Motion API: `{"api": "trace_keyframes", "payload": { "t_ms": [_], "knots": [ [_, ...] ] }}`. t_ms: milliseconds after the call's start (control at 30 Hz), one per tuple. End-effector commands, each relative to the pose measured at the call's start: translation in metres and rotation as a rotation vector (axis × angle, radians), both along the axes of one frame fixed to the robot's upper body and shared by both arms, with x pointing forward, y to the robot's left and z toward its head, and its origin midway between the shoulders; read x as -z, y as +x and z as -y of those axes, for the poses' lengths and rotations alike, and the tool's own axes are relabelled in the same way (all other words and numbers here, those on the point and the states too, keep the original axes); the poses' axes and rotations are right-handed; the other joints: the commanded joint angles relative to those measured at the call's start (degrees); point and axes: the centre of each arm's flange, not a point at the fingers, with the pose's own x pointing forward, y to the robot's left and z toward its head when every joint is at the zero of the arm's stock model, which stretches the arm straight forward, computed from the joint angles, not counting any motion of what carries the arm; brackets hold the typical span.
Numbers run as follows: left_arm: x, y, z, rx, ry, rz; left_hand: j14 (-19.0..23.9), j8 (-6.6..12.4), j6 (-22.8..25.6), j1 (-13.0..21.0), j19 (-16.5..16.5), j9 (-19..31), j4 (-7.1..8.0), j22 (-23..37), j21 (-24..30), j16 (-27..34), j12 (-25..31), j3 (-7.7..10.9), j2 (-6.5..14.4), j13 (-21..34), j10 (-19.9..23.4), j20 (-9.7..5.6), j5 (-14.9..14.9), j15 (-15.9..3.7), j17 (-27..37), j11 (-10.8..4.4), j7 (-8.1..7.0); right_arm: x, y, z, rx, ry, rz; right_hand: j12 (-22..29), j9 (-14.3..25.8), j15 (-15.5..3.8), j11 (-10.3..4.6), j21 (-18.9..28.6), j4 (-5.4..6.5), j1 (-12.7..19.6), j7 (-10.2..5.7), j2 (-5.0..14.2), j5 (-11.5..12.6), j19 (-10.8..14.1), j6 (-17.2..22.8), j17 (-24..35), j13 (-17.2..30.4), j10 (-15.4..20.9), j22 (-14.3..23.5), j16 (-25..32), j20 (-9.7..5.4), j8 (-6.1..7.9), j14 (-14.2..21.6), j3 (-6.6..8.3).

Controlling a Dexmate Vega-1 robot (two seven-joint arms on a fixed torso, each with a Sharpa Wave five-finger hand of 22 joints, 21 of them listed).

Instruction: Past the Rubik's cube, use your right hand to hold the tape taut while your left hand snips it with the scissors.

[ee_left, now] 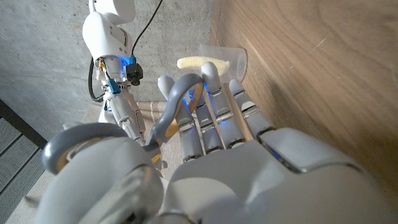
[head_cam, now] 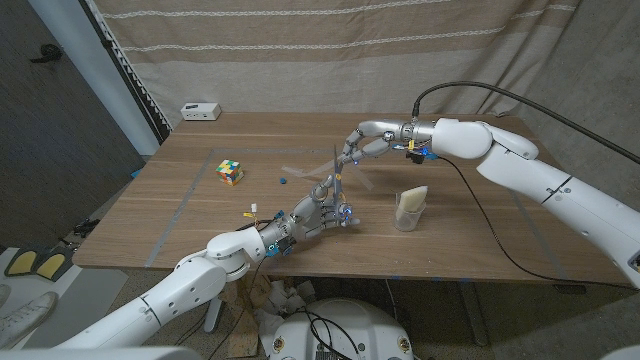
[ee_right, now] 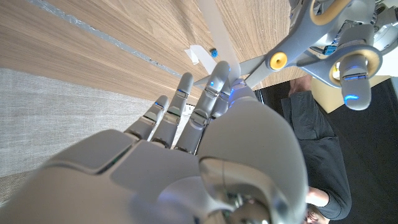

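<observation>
A: Tape [head_cam: 336, 172] held above the worktop [head_cam: 480, 240], right of the Rubik's cube [head_cam: 231, 172]; long axis roughly sideways. Right hand [head_cam: 366, 141] pinching it near its middle.

B: Left hand [head_cam: 318, 215] directly below, closed through the scissors [ee_right: 283, 56] handles. Right wrist view: blades parted beside the strip. Contact with tape: cannot tell.

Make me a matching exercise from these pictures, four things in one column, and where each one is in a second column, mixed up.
Things:
1. Rubik's cube
2. scissors
3. white cup
4. small white box

Places:
A. in the left robot hand
B. far left corner of the table
C. on the table's left part
D. standing right of the left robot hand

Pairs: 1-C, 2-A, 3-D, 4-B
</observation>
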Motion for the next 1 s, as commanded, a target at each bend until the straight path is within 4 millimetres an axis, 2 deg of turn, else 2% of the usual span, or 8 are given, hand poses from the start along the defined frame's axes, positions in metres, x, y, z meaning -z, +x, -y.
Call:
{"api": "trace_keyframes", "payload": {
  "t_ms": [33, 433, 800, 933, 1000],
  "knots": [
    [0.0012, -0.0006, 0.0017, 0.006, 0.002, 0.003, 0.2, 0.02, 0.2, 0.1, 0.1, 0.1, 0.19, 0.0, -0.3, 0.5, 40.2, -0.04, 0.0, 7.8, 1.8, 0.23, 0.5, -4.05, 0.3, -2.04, 0.35, 0.0021, -0.0045, -0.0033, -0.015, -0.015, 0.003, 0.3, 0.0, -10.44, -0.12, 0.3, 0.31, 0.3, -0.46, -0.09, 0.3, -0.2, 0.6, 0.2, 0.0, 0.2, 0.2, 0.4, 0.16, 0.12, 0.2, 0.21],
    [0.0016, 0.0008, 0.0010, 0.010, 0.004, 0.001, 0.4, 0.05, 0.2, 0.3, 0.1, 0.2, 0.09, -0.2, -0.3, 0.5, 40.2, 0.03, 0.1, 7.8, 1.8, 0.29, 0.6, -3.98, 0.1, -2.06, 0.35, 0.0048, -0.0068, -0.0020, -0.011, -0.025, 0.001, 0.4, -0.1, -10.45, -0.12, 0.4, 0.33, 0.5, -0.35, -0.12, 0.4, -0.2, 0.7, 0.3, 0.0, 0.4, 0.2, 0.4, 0.13, 0.02, 0.3, 0.10],
    [-0.0016, 0.0024, 0.0001, 0.023, 0.050, 0.025, 0.1, -0.06, 0.1, 0.6, -0.2, 0.1, -0.04, -0.3, -0.5, 0.7, 40.1, -0.02, -0.1, 7.8, 1.6, 0.38, 0.6, -3.78, 0.6, -2.06, 0.39, 0.0054, 0.0006, 0.0007, 0.009, -0.001, -0.009, 0.4, -0.2, -10.45, -0.13, 0.4, 0.40, 0.6, 0.04, 0.00, 0.5, -0.1, 0.7, 0.4, -0.3, 0.4, 0.2, 0.5, 0.22, -0.11, 0.5, 0.08],
    [-0.0024, 0.0021, 0.0004, 0.048, 0.063, 0.046, -2.2, -1.85, -2.6, 0.7, -1.1, -1.1, -0.67, -0.7, -0.9, 0.0, 39.7, -0.57, -1.4, 7.8, -1.2, 1.21, 0.1, -2.88, 0.8, -1.40, 1.03, 0.0061, 0.0024, 0.0016, 0.014, 0.005, -0.012, 0.4, -0.2, -10.45, -0.13, 0.5, 0.42, 0.6, -0.03, 0.01, 0.5, -0.1, 0.6, 0.5, -0.3, 0.6, 0.2, 0.6, 0.20, -0.16, 0.6, 0.08],
    [-0.0018, 0.0017, 0.0004, 0.049, 0.056, 0.045, -2.2, -1.90, -2.7, 0.7, -1.2, -1.1, -0.74, -0.8, -0.9, -0.1, 39.8, -0.61, -1.4, 7.8, -1.3, 1.24, 0.0, -2.89, 0.6, -1.57, 1.04, 0.0061, 0.0023, 0.0019, 0.014, 0.006, -0.012, 0.5, -0.3, -10.44, -0.13, 0.5, 0.43, 0.7, 0.10, 0.00, 0.5, -0.1, 0.6, 0.5, -0.2, 0.7, 0.2, 0.6, 0.22, -0.19, 0.6, 0.07]
  ]
}}
